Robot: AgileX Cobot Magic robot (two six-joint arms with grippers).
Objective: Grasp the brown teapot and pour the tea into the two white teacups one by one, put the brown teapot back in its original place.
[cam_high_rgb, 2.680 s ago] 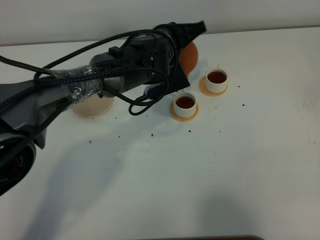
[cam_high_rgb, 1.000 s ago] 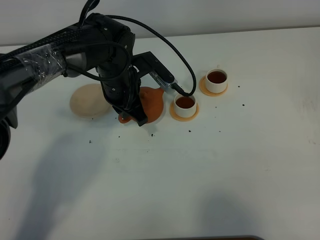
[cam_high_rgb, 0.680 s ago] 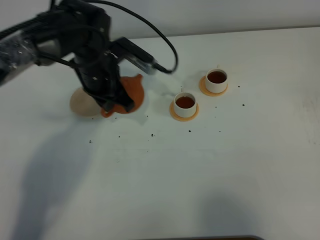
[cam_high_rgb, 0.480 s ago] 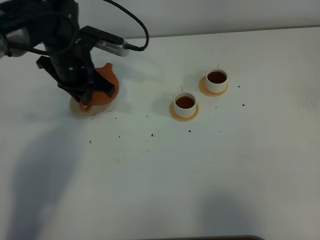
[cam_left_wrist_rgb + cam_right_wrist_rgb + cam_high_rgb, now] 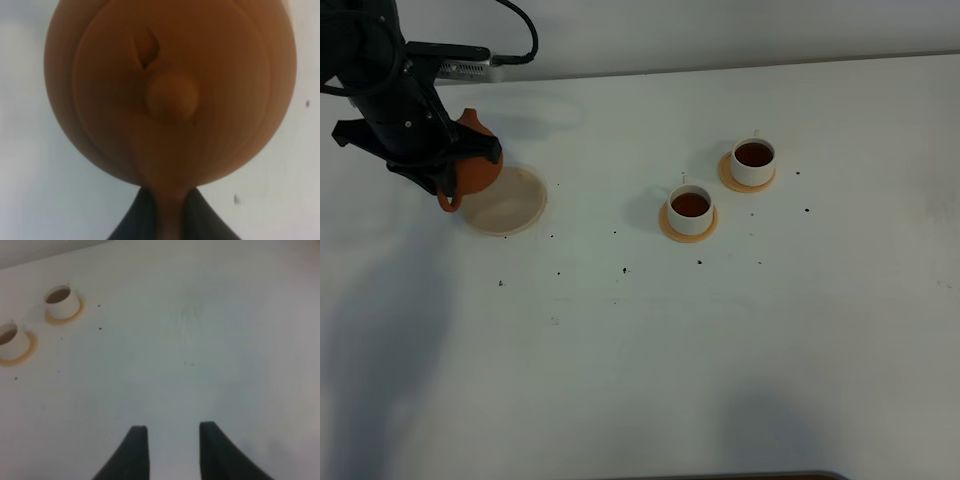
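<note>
Left hand [image 5: 169, 220] pinches the loop handle of the brown teapot [image 5: 470, 165]; the left wrist view shows the two dark fingers pressed on either side of the handle, with the pot's lid knob and spout facing the camera. Over the last few seconds the left arm has swung the pot away from the two white teacups [image 5: 691, 207], across the surface [image 5: 720, 340], back toward the far left. Half a second ago the pot sat over the beige saucer [image 5: 510, 205]; now it is past it, beside the saucer's far-left rim, only slightly overlapping it in the high view. The pot is held above the surface.

Both cups hold dark tea, each on its orange coaster, one nearer the left arm and the second [image 5: 753, 161] further right and back. Judgement: pouring is complete, and the remaining step is the return to the saucer. The pot appears to have overshot the saucer, so a short correction back toward the saucer's centre, then a lowering and release, looks necessary.

Left arm pose: drawn back to the far-left corner, wrist above the pot, pot roughly upright.

Right hand [image 5: 170, 450] is spread, nothing between its fingers, hanging above bare surface well apart from the cups; not seen in the high view.
</note>
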